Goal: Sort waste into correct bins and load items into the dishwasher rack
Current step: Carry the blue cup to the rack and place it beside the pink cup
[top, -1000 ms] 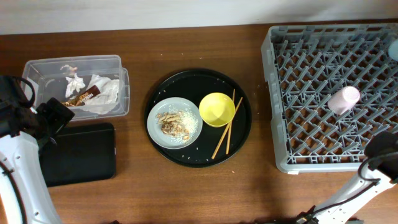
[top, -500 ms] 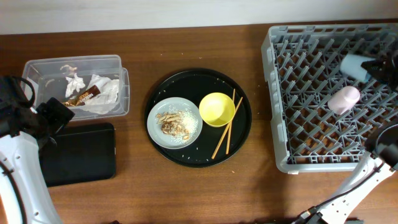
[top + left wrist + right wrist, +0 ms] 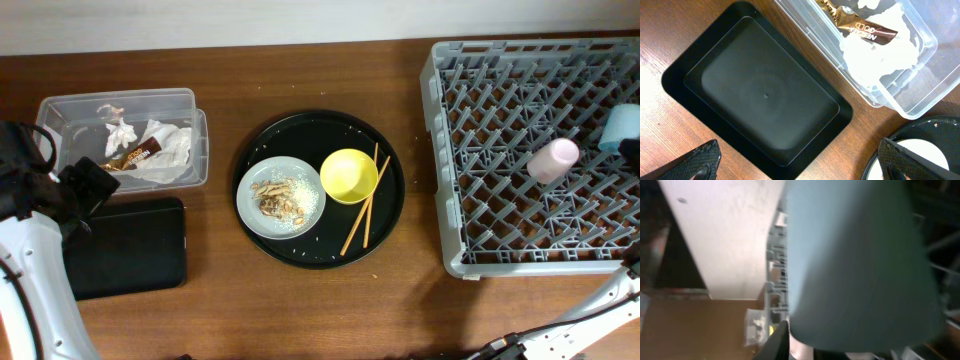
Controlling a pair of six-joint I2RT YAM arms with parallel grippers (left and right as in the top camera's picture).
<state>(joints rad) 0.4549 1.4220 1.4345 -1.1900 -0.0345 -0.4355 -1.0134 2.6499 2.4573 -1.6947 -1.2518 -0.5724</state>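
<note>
"Overhead first: where is the light blue cup [image 3: 622,128]?"

"At the 3 o'clock edge of the dishwasher rack [image 3: 520,262], partly cut off by the frame. In my right wrist view it's a pale blur across about half the view, centre to right, with one dark finger [image 3: 781,339] along its lower edge. I take my right gripper [image 3: 852,347] to be clamped on it, though the second finger is hidden."

"Which way does it need to go?"

"Toward 9 o'clock, inward over the pegs. The small pink cup [image 3: 553,160] lies on its side at about 8 o'clock from the blue one, close by. Its long axis runs 8 to 2. I'd guess the free lattice at 10 or 11 o'clock from my hand is the safer spot. The blur keeps me from telling which way the blue cup's mouth faces."

"And your other hand?"

"My left gripper [image 3: 800,167] has its fingers spread wide, holding nothing, over the shallow black tray [image 3: 765,95] at the table's 9 o'clock side. It's well away from the rack, so this placement belongs to the right arm."

"What's left?"

"The grey plate [image 3: 312,205] with scraps, the yellow-green bowl [image 3: 349,176] and the chopsticks [image 3: 362,215] sit on the round black tray [image 3: 300,250], between my two hands."
</note>
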